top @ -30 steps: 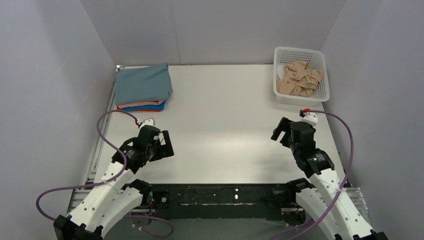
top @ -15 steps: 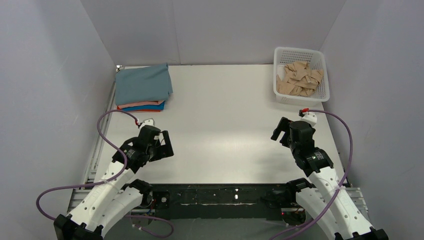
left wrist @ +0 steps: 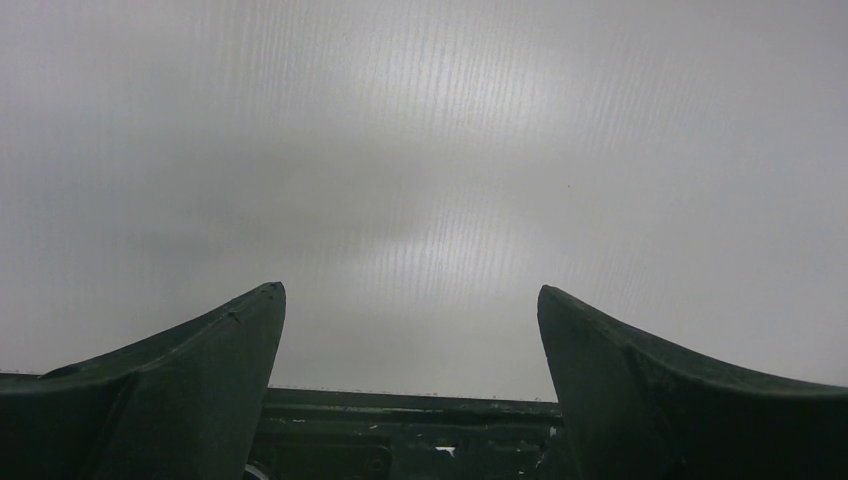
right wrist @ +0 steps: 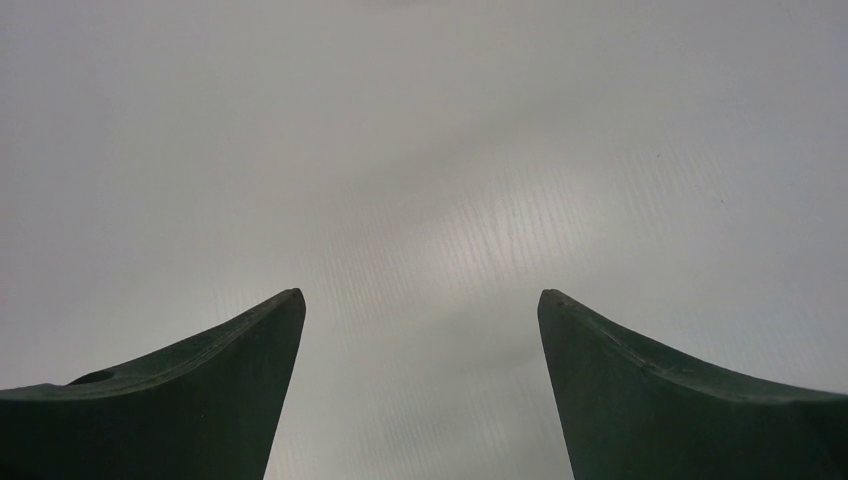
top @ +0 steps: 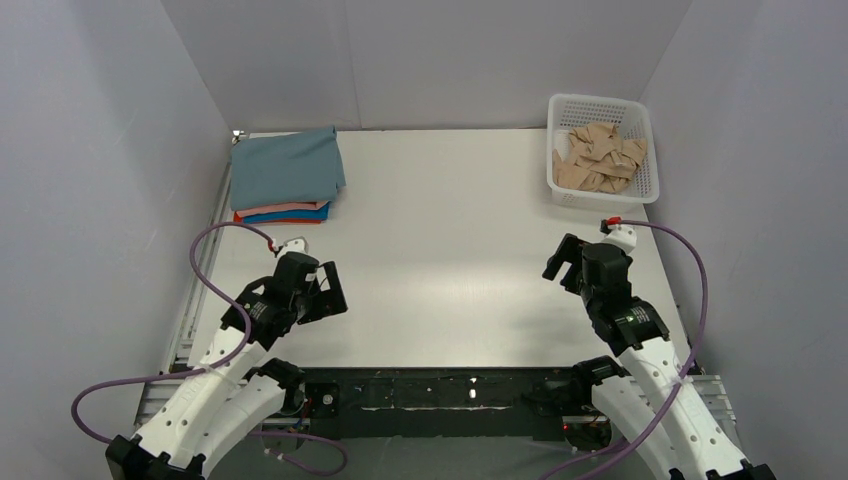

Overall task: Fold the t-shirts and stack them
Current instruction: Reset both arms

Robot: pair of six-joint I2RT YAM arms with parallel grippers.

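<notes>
I see the t-shirts (top: 285, 170) stacked flat upper left, near square; basket (top: 600, 99) upper right; left gripper (top: 325, 290) and right gripper (top: 562, 262) gape, empty.

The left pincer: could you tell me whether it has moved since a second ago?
No; the left pincer keeps the same gap to the shirt stack.
</notes>
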